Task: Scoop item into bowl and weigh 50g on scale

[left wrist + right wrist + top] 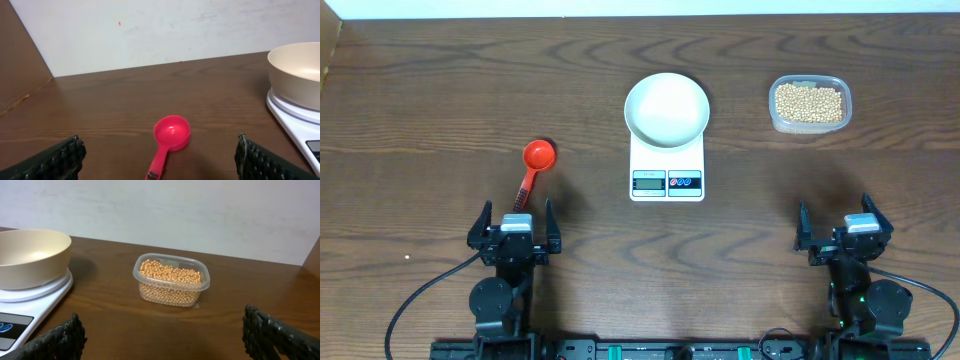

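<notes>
The left fingers (482, 226) and right fingers (803, 232) stood spread wide, grasping nothing, at the near edge of the dark wood-grain counter (430, 90). A glossy red plastic scoop (532, 170) lay untouched just ahead of the left pair. The smooth round white bowl (667, 107) sat empty on the flat white scale (667, 165). The small tan beans (808, 102) all lay in the clear tub (772, 112), well apart to the right. Scooping and weighing both appeared still to do.

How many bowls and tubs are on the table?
2. The white bowl sits on the scale, mid-table; the clear tub of beans stands right of it. None seems hidden.
</notes>
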`<state>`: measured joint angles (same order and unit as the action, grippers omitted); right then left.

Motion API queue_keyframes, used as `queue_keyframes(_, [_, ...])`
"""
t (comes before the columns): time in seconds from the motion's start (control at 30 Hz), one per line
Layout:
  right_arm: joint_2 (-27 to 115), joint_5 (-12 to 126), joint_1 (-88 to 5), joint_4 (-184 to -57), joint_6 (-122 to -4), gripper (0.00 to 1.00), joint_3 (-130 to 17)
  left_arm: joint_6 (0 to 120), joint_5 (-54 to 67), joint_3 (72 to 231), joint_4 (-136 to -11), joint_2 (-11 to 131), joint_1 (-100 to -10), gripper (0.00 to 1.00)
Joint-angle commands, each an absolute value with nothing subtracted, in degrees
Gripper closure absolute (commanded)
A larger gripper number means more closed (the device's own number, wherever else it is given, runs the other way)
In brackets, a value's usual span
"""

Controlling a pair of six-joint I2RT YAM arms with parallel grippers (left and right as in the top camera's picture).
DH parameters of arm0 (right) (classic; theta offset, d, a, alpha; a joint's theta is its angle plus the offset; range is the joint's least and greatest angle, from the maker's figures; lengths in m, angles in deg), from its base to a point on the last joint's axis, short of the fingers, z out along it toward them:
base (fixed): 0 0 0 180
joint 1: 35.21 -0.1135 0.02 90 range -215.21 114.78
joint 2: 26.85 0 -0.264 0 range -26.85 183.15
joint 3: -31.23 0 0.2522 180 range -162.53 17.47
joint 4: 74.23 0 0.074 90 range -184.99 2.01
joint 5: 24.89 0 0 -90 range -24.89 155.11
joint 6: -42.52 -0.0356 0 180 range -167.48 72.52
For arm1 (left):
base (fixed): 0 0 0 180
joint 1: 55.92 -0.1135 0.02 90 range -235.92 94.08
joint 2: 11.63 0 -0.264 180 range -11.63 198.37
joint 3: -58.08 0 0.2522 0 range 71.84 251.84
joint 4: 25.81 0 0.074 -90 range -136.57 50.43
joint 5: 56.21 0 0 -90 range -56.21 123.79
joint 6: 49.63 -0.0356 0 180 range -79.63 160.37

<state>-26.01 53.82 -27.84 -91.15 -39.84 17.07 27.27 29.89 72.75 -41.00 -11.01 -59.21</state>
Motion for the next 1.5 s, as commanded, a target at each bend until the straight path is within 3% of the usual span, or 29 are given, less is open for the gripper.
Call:
queue_keyframes(0.0, [-26.55, 54.04, -28.19, -91.41, -39.69, 0.01, 17.15, 27.9, 29.94, 72.07, -43.37, -11.29, -59.45, 0.02])
queue_keyframes(0.57, [-26.55, 54.04, -28.19, -91.41, -39.69, 0.01, 17.15, 27.75, 29.96, 72.07, -43.3, -11.29, -59.45, 0.02])
queue_keyframes(0.77, [-26.55, 54.06, -28.19, -91.41, -39.69, 0.01, 17.15, 29.04, 22.35, 72.07, -39.87, -11.29, -59.45, 0.02])
queue_keyframes(1.07, [-26.55, 54.04, -28.19, -91.41, -39.69, 0.01, 17.15, 29.01, 21.76, 73.69, -39.02, -10.38, -59.45, 0.02])
queue_keyframes(1.47, [-26.55, 54.04, -28.19, -91.41, -39.69, 0.01, 17.15, 29.52, 17.63, 89.1, -41.07, 7.07, -59.45, 0.02])
